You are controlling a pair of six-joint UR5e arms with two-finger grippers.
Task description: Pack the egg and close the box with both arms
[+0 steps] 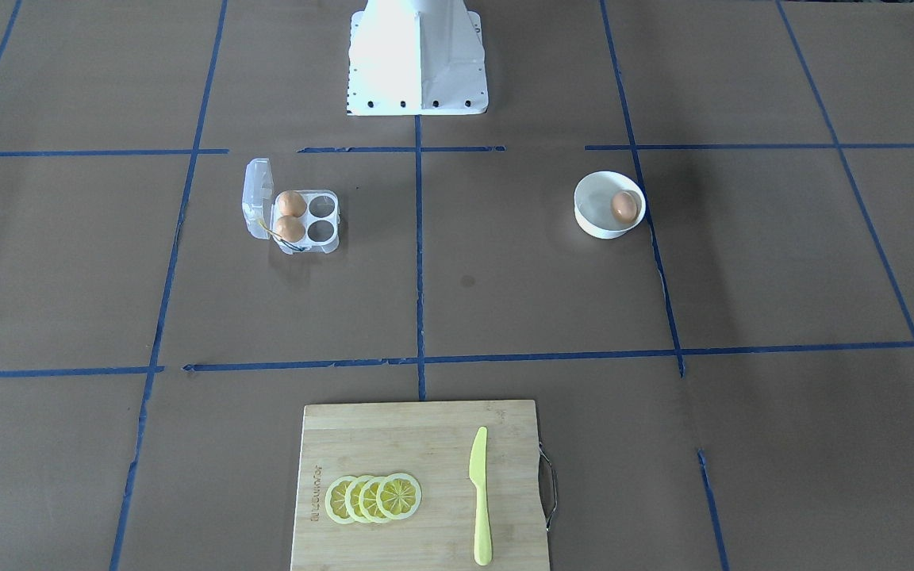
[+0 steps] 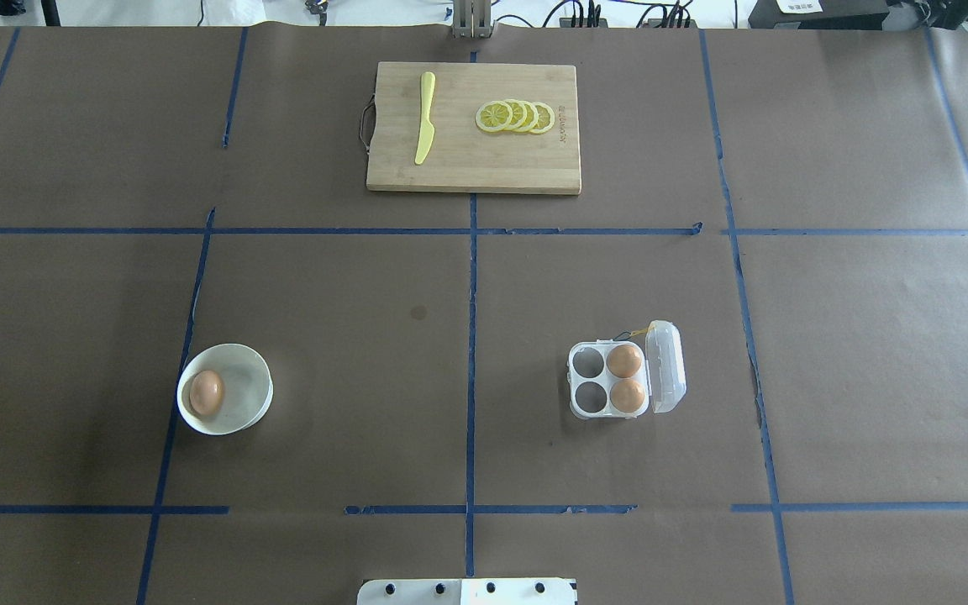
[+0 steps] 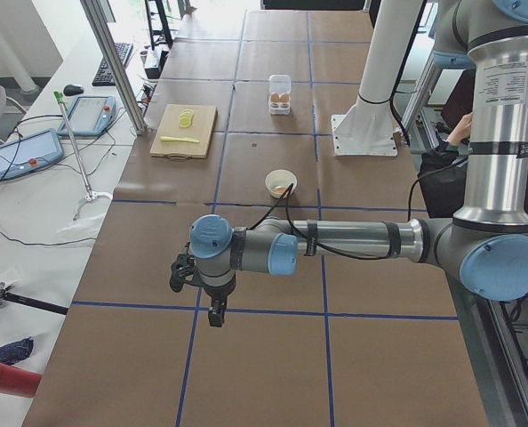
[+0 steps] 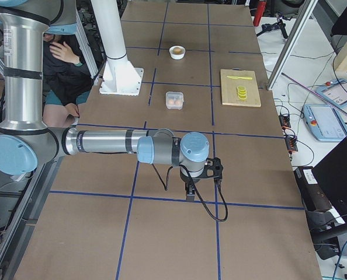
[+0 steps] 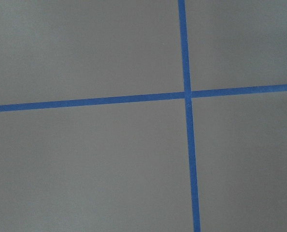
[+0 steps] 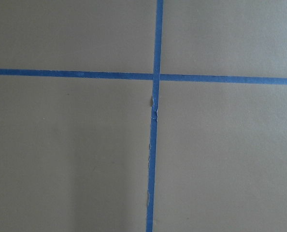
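The table (image 2: 349, 353), brown and taped into blue squares, carries everything. The left arm (image 3: 353, 240) and the right arm (image 4: 103, 141) stretch low over its opposite ends, outside the overhead view. The left gripper (image 3: 215, 313) and right gripper (image 4: 189, 191) point down at taped paper; I cannot tell whether their jaws are parted. Seen from overhead, the box (image 2: 590, 395) sits at 4 o'clock from the table's middle, with its lid open and its two left cells vacant. The bowl (image 2: 244, 382) sits at 8 o'clock, on the left arm's side. The egg (image 2: 206, 392) lies inside it, long axis roughly 12 to 6. The left arm looks nearer to the egg, and the box lies at 3 o'clock from it.
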